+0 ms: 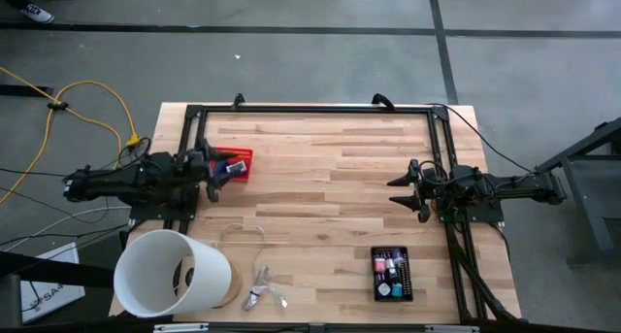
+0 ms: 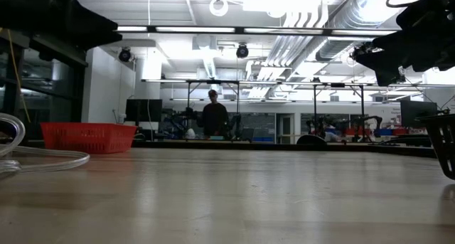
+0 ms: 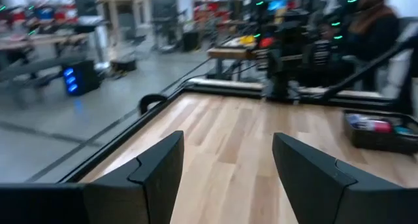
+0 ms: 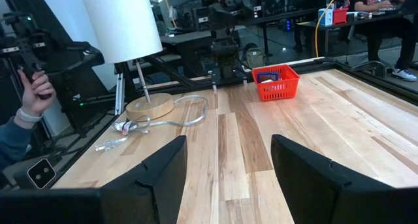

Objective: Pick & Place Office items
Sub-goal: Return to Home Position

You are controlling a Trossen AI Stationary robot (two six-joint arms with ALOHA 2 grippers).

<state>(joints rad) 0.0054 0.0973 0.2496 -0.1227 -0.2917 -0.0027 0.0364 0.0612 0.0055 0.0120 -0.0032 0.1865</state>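
Observation:
The office items (image 1: 392, 269) are small pink, teal and white pieces lying in a black tray (image 1: 408, 275) near the table's near right edge. A blue piece (image 1: 236, 165) lies in the red basket (image 1: 243, 174) at the far left, and shows as the blue piece (image 4: 266, 76) in the right wrist view. My left gripper (image 1: 222, 169) hangs open over that basket, holding nothing; the left gripper (image 3: 226, 138) shows a wide gap. My right gripper (image 1: 396, 192) waits open above the right side of the table, empty, and the right gripper (image 4: 228, 140) faces the red basket (image 4: 275, 82).
A lamp with a big white shade (image 1: 173, 273) and a round wooden base (image 4: 150, 106) stands at the near left corner. Its pale cord (image 1: 245, 233) loops to a silvery clump (image 1: 260, 295). A black frame (image 1: 310, 109) rims the table. A person's hand (image 4: 29, 100) shows beyond the near edge.

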